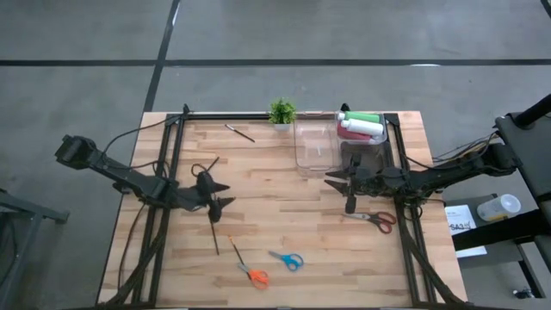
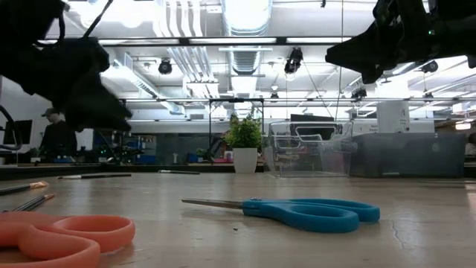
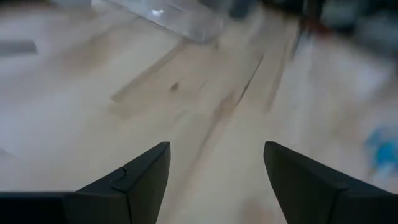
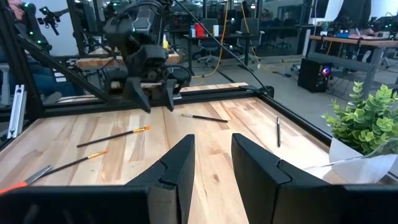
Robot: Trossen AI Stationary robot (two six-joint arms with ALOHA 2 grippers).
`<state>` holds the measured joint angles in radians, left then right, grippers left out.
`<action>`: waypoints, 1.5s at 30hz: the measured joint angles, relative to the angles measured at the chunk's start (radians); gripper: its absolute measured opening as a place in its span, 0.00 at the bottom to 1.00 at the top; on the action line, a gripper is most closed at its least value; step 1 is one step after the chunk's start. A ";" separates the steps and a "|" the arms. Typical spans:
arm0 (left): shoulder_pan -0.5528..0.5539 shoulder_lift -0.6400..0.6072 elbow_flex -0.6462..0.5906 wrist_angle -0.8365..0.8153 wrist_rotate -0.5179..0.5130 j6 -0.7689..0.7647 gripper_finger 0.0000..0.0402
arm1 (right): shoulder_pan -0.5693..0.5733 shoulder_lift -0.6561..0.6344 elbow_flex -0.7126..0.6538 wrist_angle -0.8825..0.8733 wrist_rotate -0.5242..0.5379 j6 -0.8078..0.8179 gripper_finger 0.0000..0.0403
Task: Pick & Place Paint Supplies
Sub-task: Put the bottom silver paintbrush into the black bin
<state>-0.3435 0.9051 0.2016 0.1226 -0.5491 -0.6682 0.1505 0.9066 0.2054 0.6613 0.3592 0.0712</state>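
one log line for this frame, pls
left gripper: open, empty, mid-table | right gripper: narrow gap, empty, by clear bin | brushes: on table

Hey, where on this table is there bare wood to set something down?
Widest bare patch: the middle strip of the table, between the left claw and right claw. Also the far-left corner beyond the lone brush. Crowded: the near edge with orange scissors and blue scissors, and the far right around the clear bin and bottles.

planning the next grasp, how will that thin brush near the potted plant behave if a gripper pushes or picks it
The thin brush lies flat on the wooden table, so a push probably rolls it. It looks light and stiff, and pinching something so slim may let it slip.
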 joint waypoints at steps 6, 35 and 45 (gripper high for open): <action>0.004 0.000 0.000 0.070 -0.041 -0.374 0.66 | 0.000 0.000 0.000 0.000 0.000 0.004 0.26; 0.251 0.030 0.315 -0.667 0.086 -0.325 0.66 | 0.000 0.000 0.000 -0.001 0.000 0.004 0.26; 0.403 0.038 0.315 -0.740 0.124 -0.253 0.66 | 0.000 0.000 0.000 -0.001 0.000 0.005 0.26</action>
<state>0.0590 0.9426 0.5163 -0.6174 -0.4251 -0.9216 0.1501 0.9070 0.2054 0.6605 0.3594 0.0761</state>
